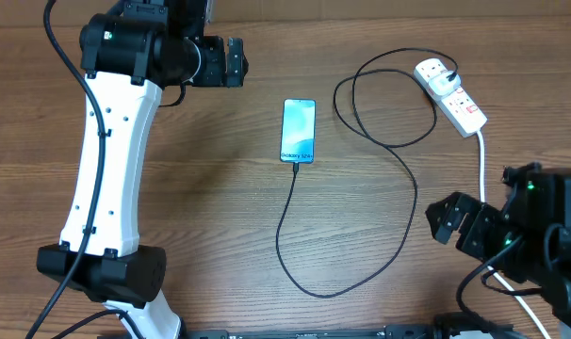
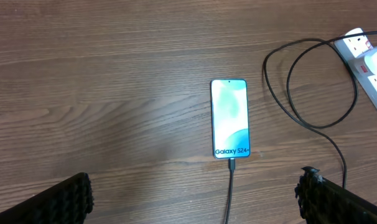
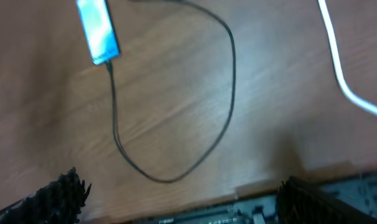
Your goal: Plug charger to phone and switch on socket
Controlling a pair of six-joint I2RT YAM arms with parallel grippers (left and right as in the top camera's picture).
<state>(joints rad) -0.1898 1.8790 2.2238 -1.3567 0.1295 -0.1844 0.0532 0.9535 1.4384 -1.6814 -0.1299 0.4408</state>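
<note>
The phone [image 1: 299, 130] lies flat mid-table with its blue screen lit. It also shows in the left wrist view as the phone [image 2: 230, 118] and in the right wrist view as the phone [image 3: 98, 31]. The charger [image 1: 278, 234] has its small tip [image 2: 231, 164] sitting in the phone's near short edge. Its black cable loops wide to the right, and its plug [image 1: 440, 70] sits in the white socket [image 1: 452, 94]. My left gripper [image 1: 236, 61] hangs open at the far left, above the table. My right gripper [image 1: 444, 218] is open near the front right, holding nothing.
The socket's thick white cord [image 1: 482, 160] runs down the right side toward my right arm and crosses the right wrist view [image 3: 338, 74]. The table's front edge with a dark rail [image 3: 251, 211] lies just under my right gripper. My left arm's white link [image 1: 106, 169] stands at the left.
</note>
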